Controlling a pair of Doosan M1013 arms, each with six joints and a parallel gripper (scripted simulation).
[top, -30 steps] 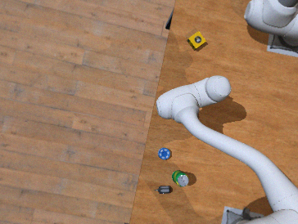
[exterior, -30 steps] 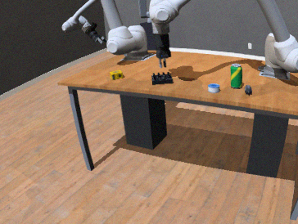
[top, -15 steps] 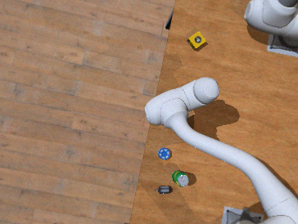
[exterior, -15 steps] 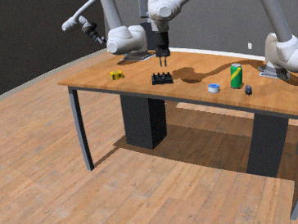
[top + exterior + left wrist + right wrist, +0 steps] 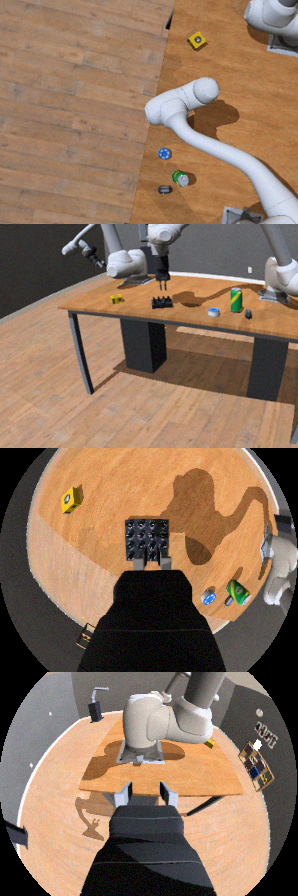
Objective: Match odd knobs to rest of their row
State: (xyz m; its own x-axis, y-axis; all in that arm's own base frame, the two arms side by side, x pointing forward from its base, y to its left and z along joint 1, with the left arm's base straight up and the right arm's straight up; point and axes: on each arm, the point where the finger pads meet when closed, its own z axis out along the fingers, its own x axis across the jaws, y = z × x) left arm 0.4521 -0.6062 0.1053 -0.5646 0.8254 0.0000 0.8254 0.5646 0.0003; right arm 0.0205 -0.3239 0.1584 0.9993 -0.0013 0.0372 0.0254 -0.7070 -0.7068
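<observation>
The black knob box [image 5: 162,304] [image 5: 147,539] stands on the table, with knobs in a four-by-four grid. The left arm hides it in the top view. The knobs are too small and dark to read their marks, and the left fingers cover part of the near row in the left wrist view. My left gripper [image 5: 163,288] [image 5: 152,552] points down above the box, clear of the knobs, with its fingers partly open and nothing between them. My right gripper [image 5: 146,787] [image 5: 102,264] is wide open and empty, away from the box and beyond the table's edge.
A yellow block [image 5: 196,40] [image 5: 116,298] [image 5: 70,500] lies on one side of the box. On the other side are a blue round tin [image 5: 164,154] [image 5: 214,312] [image 5: 208,597], a green can [image 5: 180,178] [image 5: 236,300] [image 5: 238,592] and a small dark object [image 5: 164,190] [image 5: 248,314].
</observation>
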